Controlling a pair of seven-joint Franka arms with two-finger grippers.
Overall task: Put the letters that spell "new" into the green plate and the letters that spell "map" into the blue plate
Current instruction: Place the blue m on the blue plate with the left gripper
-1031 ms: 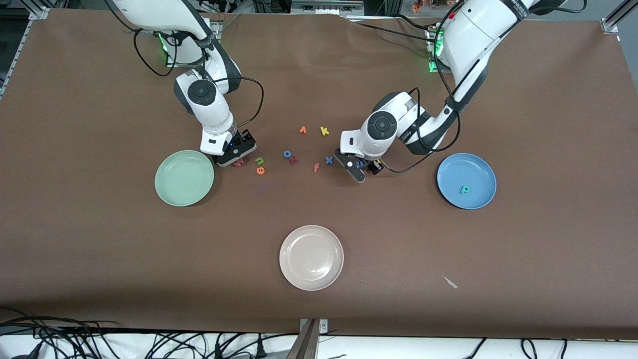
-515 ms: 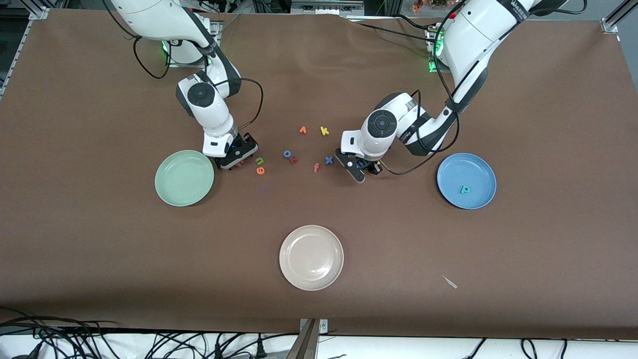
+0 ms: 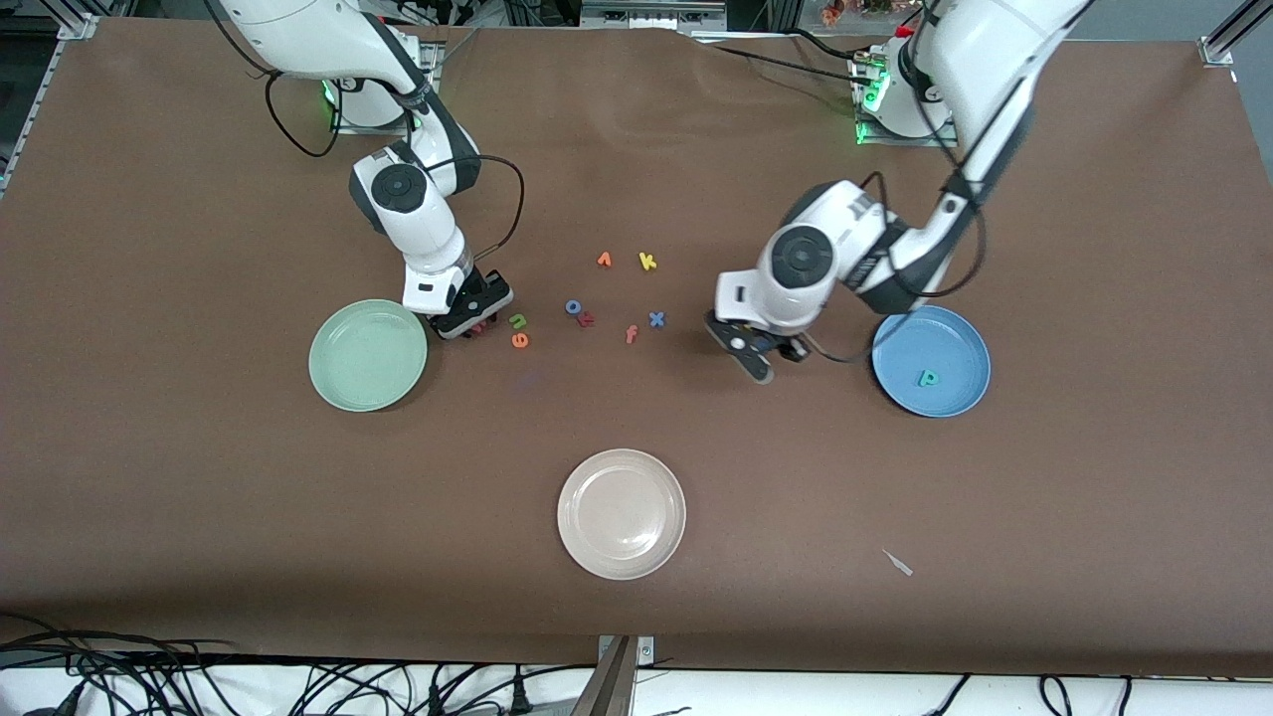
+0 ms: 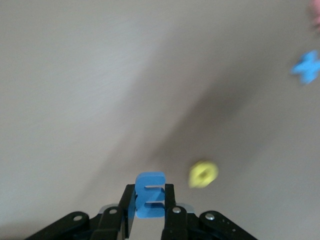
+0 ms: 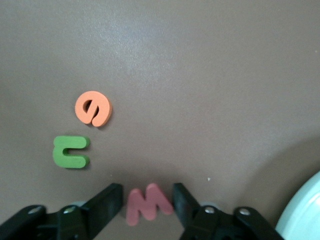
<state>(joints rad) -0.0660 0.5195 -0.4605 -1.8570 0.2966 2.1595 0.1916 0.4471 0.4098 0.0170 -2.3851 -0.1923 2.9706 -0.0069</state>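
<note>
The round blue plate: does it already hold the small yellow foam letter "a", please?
No, the round blue plate holds only the teal-green foam "p".

I'm reading the foam letters as shapes, nothing printed on them. On the brown surface (image 3: 199, 477) I'm making out a yellow "k" (image 3: 647, 262), a blue "x" (image 3: 656, 319), a pinkish-red "f" (image 3: 631, 334), a blue "o" (image 3: 573, 306), a lime-green "n" (image 3: 518, 320) and an orange "e" (image 3: 519, 340). A teal "p" (image 3: 928, 378) is lying in the blue plate (image 3: 960, 338). I'm seeing a blue "m" (image 4: 149, 194) in the left wrist view and a dull-red "w" (image 5: 149, 202) in the right one.
</note>
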